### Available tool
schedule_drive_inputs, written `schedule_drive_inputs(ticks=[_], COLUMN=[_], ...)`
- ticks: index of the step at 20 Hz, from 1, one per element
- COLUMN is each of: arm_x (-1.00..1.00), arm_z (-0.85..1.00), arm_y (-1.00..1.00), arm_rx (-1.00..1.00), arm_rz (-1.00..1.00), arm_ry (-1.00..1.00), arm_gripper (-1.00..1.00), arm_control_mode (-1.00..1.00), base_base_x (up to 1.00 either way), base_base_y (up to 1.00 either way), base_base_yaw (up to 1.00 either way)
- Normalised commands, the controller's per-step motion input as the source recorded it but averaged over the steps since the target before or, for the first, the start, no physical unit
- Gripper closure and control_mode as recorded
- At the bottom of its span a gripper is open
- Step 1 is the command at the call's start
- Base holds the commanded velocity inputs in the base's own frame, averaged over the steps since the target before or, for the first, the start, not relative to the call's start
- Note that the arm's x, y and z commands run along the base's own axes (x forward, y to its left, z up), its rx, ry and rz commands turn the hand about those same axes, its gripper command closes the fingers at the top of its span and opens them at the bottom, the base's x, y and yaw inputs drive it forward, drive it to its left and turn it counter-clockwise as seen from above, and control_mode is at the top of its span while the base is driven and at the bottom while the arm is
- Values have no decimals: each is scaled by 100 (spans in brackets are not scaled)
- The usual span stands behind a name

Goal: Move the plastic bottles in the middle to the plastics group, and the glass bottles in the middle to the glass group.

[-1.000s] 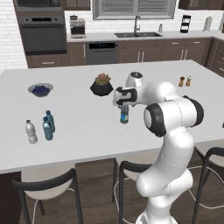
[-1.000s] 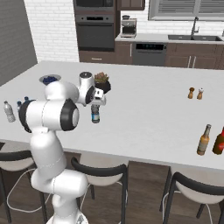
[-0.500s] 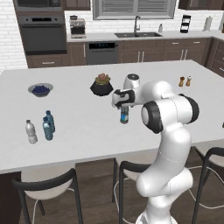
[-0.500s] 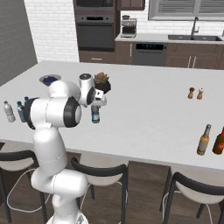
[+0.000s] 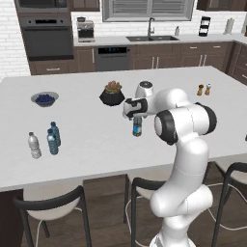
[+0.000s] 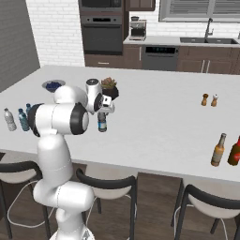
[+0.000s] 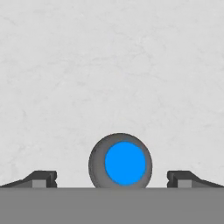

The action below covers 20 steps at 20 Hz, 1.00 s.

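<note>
A small see-through water bottle [image 5: 137, 126] with a dark blue label band stands upright mid-counter, also seen as the bottle [image 6: 101, 123]. My gripper [image 5: 136, 116] [image 6: 103, 111] hangs right above it, pointing down. In the hand view its blue cap [image 7: 125, 162] lies between my fingertips [image 7: 42, 178], and the gripper [image 7: 113, 179] is open, not touching it. At the counter's left stand a clear whitish bottle [image 5: 34, 145] [image 6: 9, 119] and two bluish bottles [image 5: 52, 142] [image 6: 22, 120]. Two brown glass bottles [image 6: 217, 150] stand near the counter's right front.
A dark plant pot [image 5: 112, 94] [image 6: 109, 86] sits just behind my hand. A bowl of blue berries [image 5: 44, 99] is at the far left, two small shakers [image 5: 203, 89] [image 6: 209, 100] at the far right. Stools [image 5: 53, 205] line the front edge.
The hand has shifted slightly left and come a little lower over the labelled bottle. The bottle has not moved and the jaws have stayed open.
</note>
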Motion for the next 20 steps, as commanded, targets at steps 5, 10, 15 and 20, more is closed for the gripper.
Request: schedule_drive_inputs(ticks=[5,10,15,20], arm_x=[2,1,0,0], arm_z=[-23,-11,0,0], arm_y=[0,0,0,0], arm_rx=[0,0,0,0], arm_rz=[0,0,0,0], arm_ry=[0,0,0,0], arm_gripper=[-100,-100,100,100], arm_control_mode=[-100,-100,-100,-100], base_base_x=[0,0,0,0], base_base_y=[0,0,0,0], base_base_yaw=[0,0,0,0])
